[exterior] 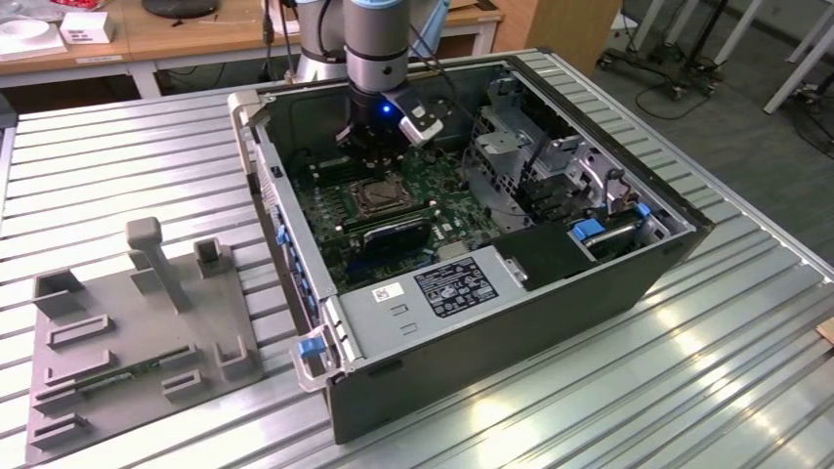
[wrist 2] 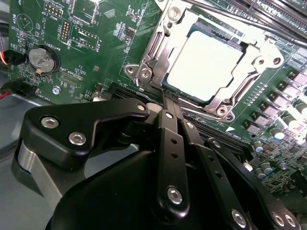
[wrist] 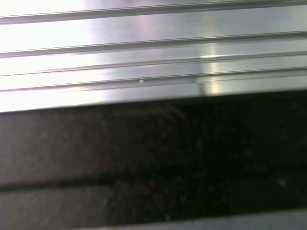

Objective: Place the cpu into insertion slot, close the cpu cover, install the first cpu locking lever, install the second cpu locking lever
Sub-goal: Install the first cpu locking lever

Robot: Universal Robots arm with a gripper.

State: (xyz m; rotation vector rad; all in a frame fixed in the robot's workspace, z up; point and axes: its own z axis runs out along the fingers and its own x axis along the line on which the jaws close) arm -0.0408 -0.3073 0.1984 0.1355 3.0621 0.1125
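Black jointed fingers of the pincer (wrist 2: 165, 98) are pressed together tip against tip in the second wrist view, with nothing visible between them. Their tips sit right at the edge of the socket on the green printed circuit board (wrist 2: 96, 57). Straight ahead, along the line the fingers point, lies the cpu (wrist 2: 206, 64), a thin square chip with a pale grey-silver face. It rests flat in the insertion slot, just beyond the fingertips and apart from them. Framing it is the cpu cover (wrist 2: 154, 45), a square silvery metal frame with an open middle, lying down over the chip's edges, so I judge the chip seated and the cover closed. Being square, the chip has no long axis to speak of, and its sides run slantwise to the fingers' line, so the tips face a corner region of the frame and not a flat side. A thin steel bar (wrist 2: 240, 88) runs along one side of the frame. I take it for a locking lever, but cannot tell whether it is latched. In the exterior view the pincer (exterior: 378, 156) hangs in the upper middle of the frame, inside the open black computer case (exterior: 521, 332) on the ribbed aluminium worktop (exterior: 131, 147), with the square metal socket (exterior: 378, 197) directly below it in the picture.
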